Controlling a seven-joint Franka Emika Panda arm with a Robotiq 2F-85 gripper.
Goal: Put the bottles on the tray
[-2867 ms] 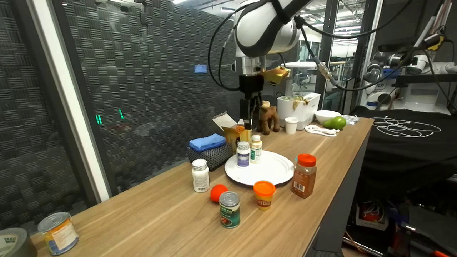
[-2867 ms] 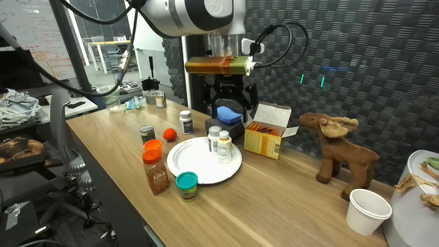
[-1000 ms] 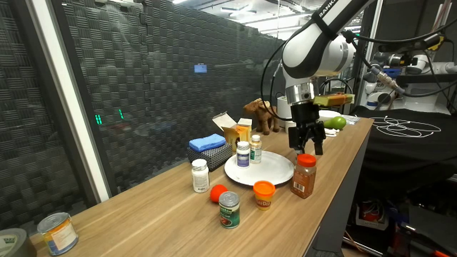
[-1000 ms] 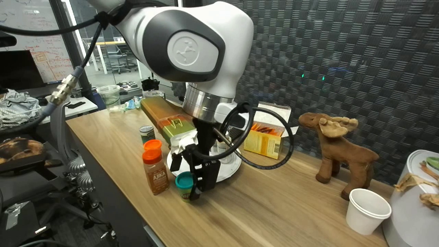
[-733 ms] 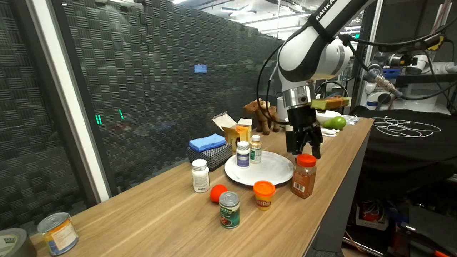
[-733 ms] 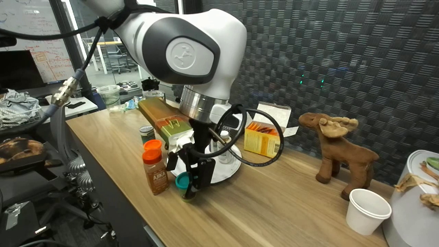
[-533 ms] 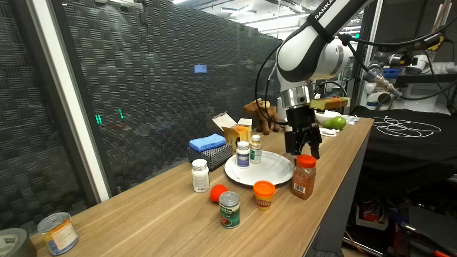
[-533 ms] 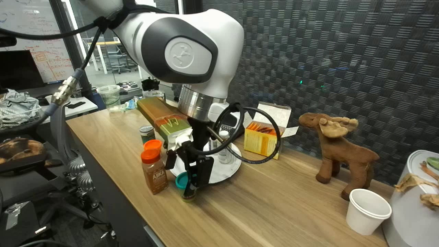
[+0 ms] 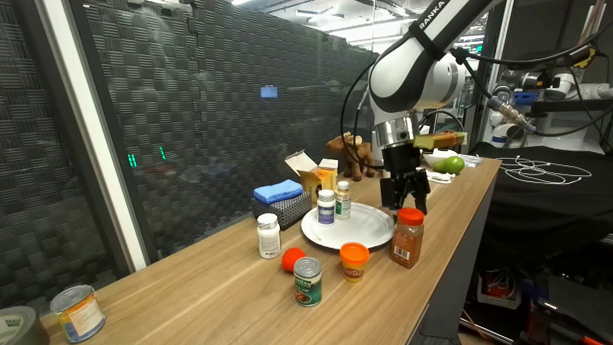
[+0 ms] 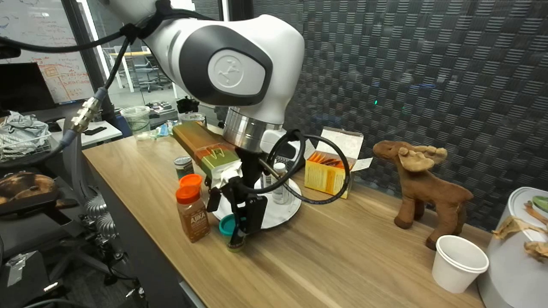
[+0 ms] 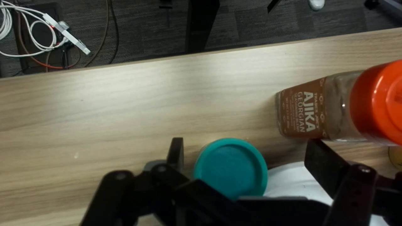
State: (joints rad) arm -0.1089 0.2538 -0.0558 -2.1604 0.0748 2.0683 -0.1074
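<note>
My bench (image 9: 206, 297) runs along the panelled wall (image 9: 215, 134), and the tray (image 9: 368, 234) sits midway across it. My jaws stand wide, gripping nothing, one fingertip (image 11: 325, 166) close by the red-lidded jar (image 9: 407, 243); whether they touch I can't tell. That jar is off the tray, near the long edge away from the wall. The lone white bottle (image 9: 269, 239) stands by the wall-side edge; the purple-labelled bottle (image 9: 326, 213) and the yellow bottle (image 9: 343, 203) already stand on the tray. The teal-lidded tub (image 11: 232, 168) sits between my jaws, so I judge the step in hand is lining up on it; next I should ease off the jar, centre and close.
</note>
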